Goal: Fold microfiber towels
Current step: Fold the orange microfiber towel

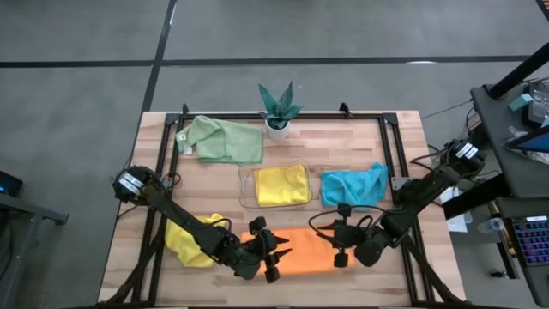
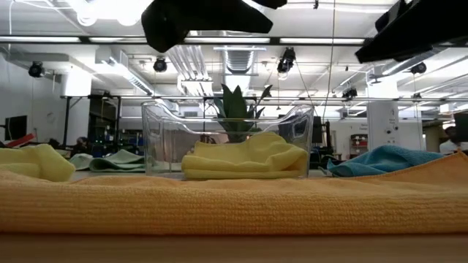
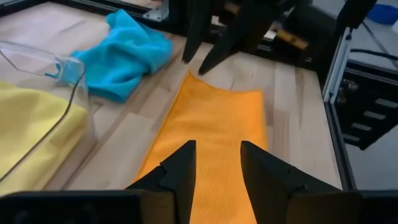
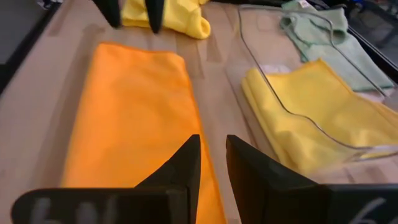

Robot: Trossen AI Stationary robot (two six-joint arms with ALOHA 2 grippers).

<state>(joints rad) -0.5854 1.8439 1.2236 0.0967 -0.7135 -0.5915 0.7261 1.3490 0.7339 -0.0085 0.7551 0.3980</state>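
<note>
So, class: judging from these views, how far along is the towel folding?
Done: one yellow towel lies folded in the clear tray.
In hand: the orange towel lies as a flat strip between the left gripper and right gripper, neither gripping it.
Left: the teal, green and second yellow towel are rumpled.

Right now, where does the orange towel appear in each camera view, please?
High view: the orange towel lies flat at the table's near edge, between both grippers.
Low view: it fills the foreground as a wide band.
Left wrist view: it stretches away from the fingers.
Right wrist view: it lies ahead of the fingers.
Shared landmark: the clear tray holding a folded yellow towel, just behind the orange towel.
</note>
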